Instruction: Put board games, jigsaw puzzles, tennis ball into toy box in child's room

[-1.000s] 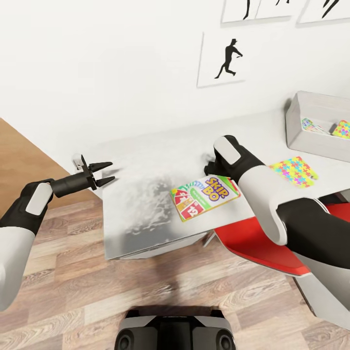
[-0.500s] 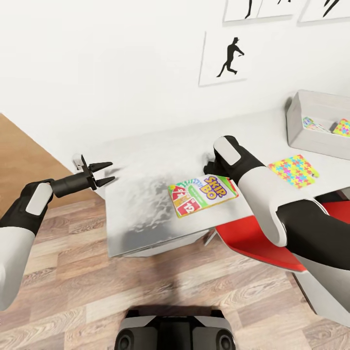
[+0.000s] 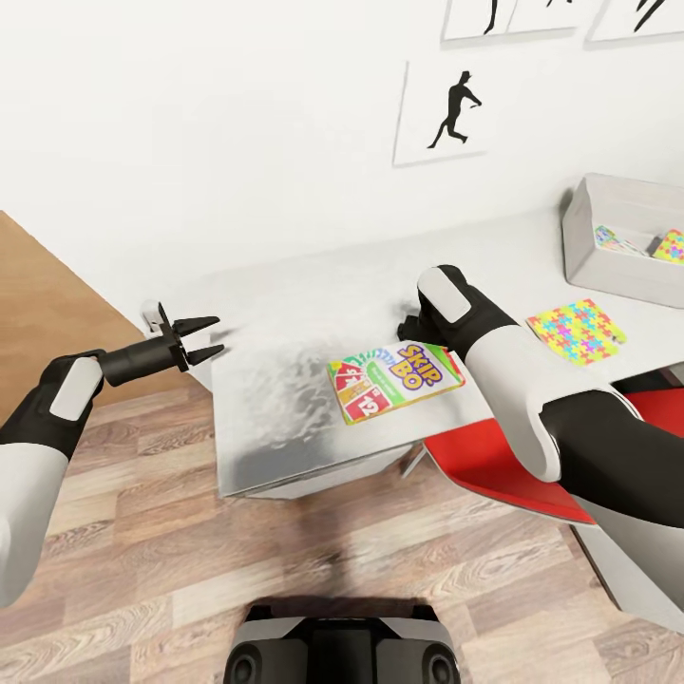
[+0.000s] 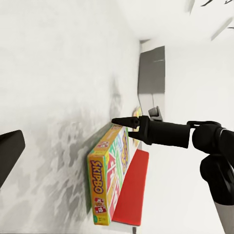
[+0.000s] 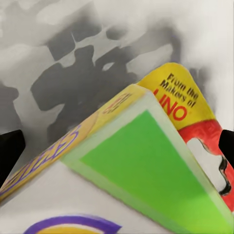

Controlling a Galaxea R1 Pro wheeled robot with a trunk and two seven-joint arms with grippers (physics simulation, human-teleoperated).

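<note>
Both arms: glossy white shells, black joint sections, pale grey oval panels on black wrist housings. Left gripper (image 3: 209, 338): matte black, slim cylindrical stem, flanged collar, two tapered pointed fingers. Right gripper (image 4: 117, 121): same black build. Base: dark grey, rounded, two circular housings.

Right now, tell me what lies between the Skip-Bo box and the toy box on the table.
In the head view, one jigsaw puzzle lies flat on the table between the Skip-Bo box and the toy box; the right arm crosses the nearer stretch.

You face: white wall (image 3: 237, 123), black silhouette pictures (image 3: 454, 112), wood-plank floor (image 3: 285, 560), red chair (image 3: 503, 470).
</note>
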